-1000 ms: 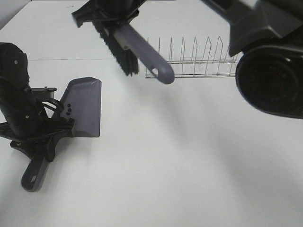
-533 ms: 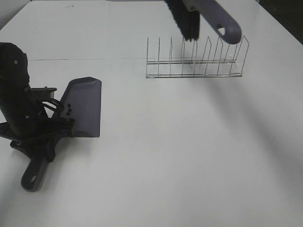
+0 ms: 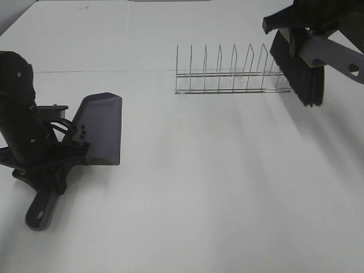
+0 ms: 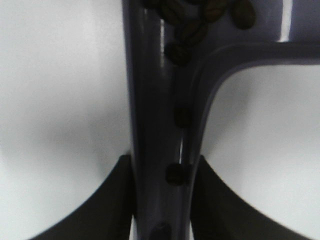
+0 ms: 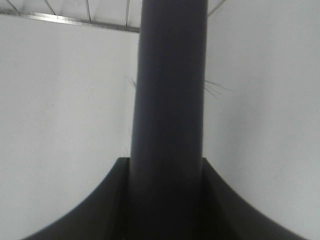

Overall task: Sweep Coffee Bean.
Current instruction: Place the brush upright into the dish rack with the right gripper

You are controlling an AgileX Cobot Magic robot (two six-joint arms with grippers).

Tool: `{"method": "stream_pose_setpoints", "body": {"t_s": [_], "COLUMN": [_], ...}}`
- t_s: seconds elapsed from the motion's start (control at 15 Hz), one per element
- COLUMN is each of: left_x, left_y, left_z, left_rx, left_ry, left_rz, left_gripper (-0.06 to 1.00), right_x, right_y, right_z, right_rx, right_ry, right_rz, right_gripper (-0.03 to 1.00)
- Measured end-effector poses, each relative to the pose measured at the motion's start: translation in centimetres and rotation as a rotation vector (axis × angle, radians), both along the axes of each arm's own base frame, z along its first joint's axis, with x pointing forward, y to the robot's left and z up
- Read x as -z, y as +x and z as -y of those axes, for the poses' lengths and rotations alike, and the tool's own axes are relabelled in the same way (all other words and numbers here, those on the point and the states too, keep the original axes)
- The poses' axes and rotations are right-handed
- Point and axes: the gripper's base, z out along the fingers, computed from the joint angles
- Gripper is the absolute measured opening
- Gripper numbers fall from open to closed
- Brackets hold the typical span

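Observation:
The grey-purple dustpan [image 3: 101,128] lies on the white table at the left. My left gripper [image 3: 50,165] is shut on its handle [image 4: 162,125]. Several dark coffee beans [image 3: 83,131] lie inside the pan, and the left wrist view shows them [image 4: 192,20] near and along the handle. My right gripper [image 3: 298,23] is shut on the brush [image 3: 304,71] and holds it in the air at the upper right, bristles down, beside the rack's right end. The right wrist view shows the brush handle [image 5: 170,100] between the jaws.
A wire dish rack [image 3: 233,74] stands at the back middle of the white table [image 3: 216,187]. The table's far edge runs along the back.
My right gripper has carried the brush from above the dustpan's far side across to the right, past the rack, and lowered it. The left gripper and dustpan have not moved.

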Motion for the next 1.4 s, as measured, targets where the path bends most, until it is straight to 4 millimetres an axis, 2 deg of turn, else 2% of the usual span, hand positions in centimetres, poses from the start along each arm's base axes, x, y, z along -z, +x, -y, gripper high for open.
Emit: {"method": "stream_pose_setpoints", "body": {"t_s": [0.2,0.4,0.87,1.07,1.2,1.4], "left_x": [0.0,0.0,0.0,0.0,0.0,0.0], "left_y": [0.0,0.0,0.0,0.0,0.0,0.0], "left_z": [0.0,0.0,0.0,0.0,0.0,0.0], "left_rx": [-0.001,-0.001,-0.001,-0.001,0.000,0.010], "left_ry": [-0.001,-0.001,0.000,0.000,-0.001,-0.002], "left_rz": [0.000,0.000,-0.001,-0.001,-0.001,0.000], "left_gripper": [0.26,0.26,0.26,0.26,0.26,0.26], "right_x": [3.2,5.7,6.0,8.0,8.4,7.8], "right_y": [-0.6,0.3,1.5,2.8,3.6,5.2], "right_z": [0.2,0.3,0.1,0.3,0.8,1.1], "right_rx": [0.020,0.011,0.024,0.028,0.040,0.052], "right_ry": [0.000,-0.013,0.009,0.011,0.014,0.029], "right_rz": [-0.080,-0.074,0.041,0.047,0.057,0.119], "right_gripper": [0.29,0.29,0.29,0.29,0.29,0.29]}}
